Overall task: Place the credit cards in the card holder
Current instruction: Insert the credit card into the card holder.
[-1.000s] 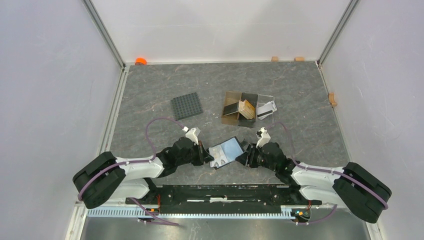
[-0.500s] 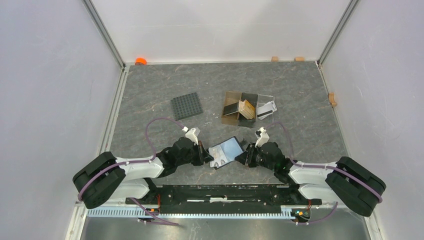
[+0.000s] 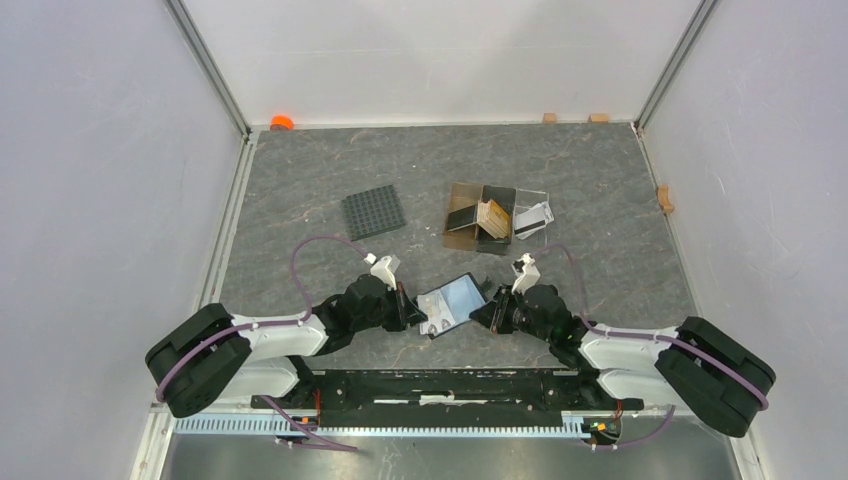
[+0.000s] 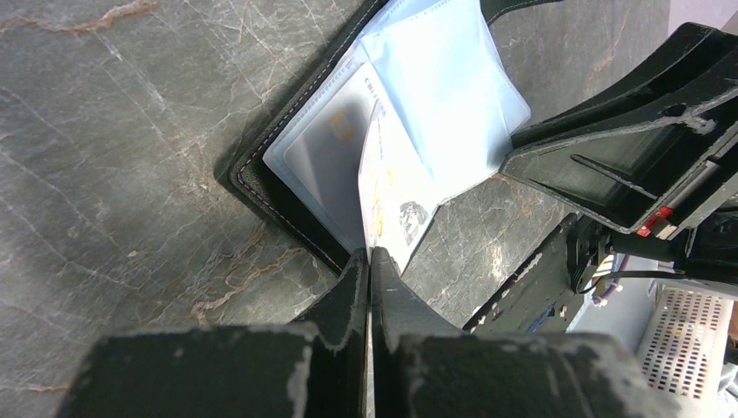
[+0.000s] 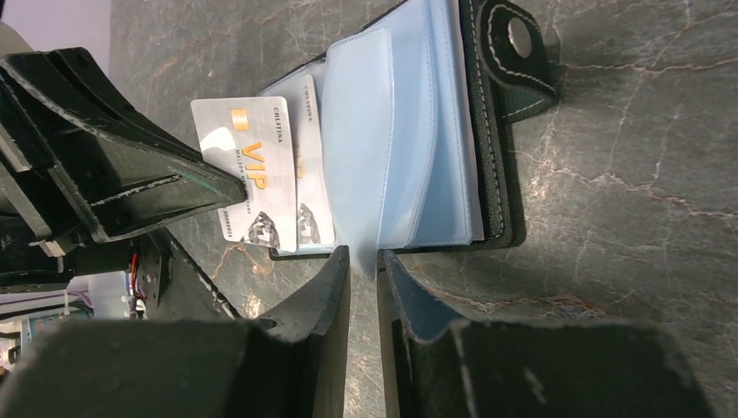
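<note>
The black card holder (image 3: pixel 452 303) lies open on the table between my two grippers, its pale blue sleeves up, its strap tab (image 5: pixel 519 39) at the far side. My left gripper (image 3: pixel 412 312) is shut on a whitish VIP credit card (image 4: pixel 383 200), which stands edge-on at the holder's (image 4: pixel 252 178) near edge; that card (image 5: pixel 248 170) lies partly over the sleeves. A second card (image 5: pixel 313 174) sits in a sleeve beside it. My right gripper (image 5: pixel 364 257) is narrowly open, with the corner of a clear sleeve (image 5: pixel 365 157) between its fingertips.
A brown translucent compartment box (image 3: pixel 468 232) holding tan-orange cards (image 3: pixel 493 215) stands behind the holder, with a clear tray of whitish cards (image 3: pixel 533 215) to its right. A black gridded mat (image 3: pixel 374 212) lies at the back left. Grey walls enclose the table.
My right arm has shifted slightly left, toward the card holder's right edge. The left gripper and its card have hardly moved.
</note>
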You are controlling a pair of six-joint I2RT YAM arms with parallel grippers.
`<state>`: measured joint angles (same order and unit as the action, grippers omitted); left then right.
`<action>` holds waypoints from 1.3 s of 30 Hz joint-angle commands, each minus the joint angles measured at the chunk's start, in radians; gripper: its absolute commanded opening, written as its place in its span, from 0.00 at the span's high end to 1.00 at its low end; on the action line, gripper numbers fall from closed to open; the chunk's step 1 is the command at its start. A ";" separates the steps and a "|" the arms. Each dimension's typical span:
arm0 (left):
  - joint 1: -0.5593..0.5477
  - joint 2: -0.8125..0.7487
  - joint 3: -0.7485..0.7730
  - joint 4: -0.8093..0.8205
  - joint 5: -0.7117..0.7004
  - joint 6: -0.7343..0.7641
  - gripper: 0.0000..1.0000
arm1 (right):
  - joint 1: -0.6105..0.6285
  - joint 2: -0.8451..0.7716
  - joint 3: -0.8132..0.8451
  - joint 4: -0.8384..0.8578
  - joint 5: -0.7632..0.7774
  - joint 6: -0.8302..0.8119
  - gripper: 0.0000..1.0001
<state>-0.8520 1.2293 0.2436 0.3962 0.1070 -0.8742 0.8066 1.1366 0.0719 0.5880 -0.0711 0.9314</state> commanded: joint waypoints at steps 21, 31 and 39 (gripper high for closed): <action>0.014 -0.073 -0.016 -0.125 -0.037 0.030 0.98 | -0.001 -0.016 0.136 -0.067 0.065 -0.222 1.00; 0.014 -0.185 0.059 -0.183 -0.024 -0.002 0.98 | -0.001 -0.041 0.170 -0.231 0.129 -0.262 1.00; 0.012 0.050 0.076 0.082 0.083 -0.170 0.98 | 0.000 -0.019 0.171 -0.363 0.263 -0.190 1.00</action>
<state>-0.8417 1.1793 0.2893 0.3000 0.1230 -0.9321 0.8066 1.1007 0.2108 0.2962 0.0937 0.7193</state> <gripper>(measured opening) 0.034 0.004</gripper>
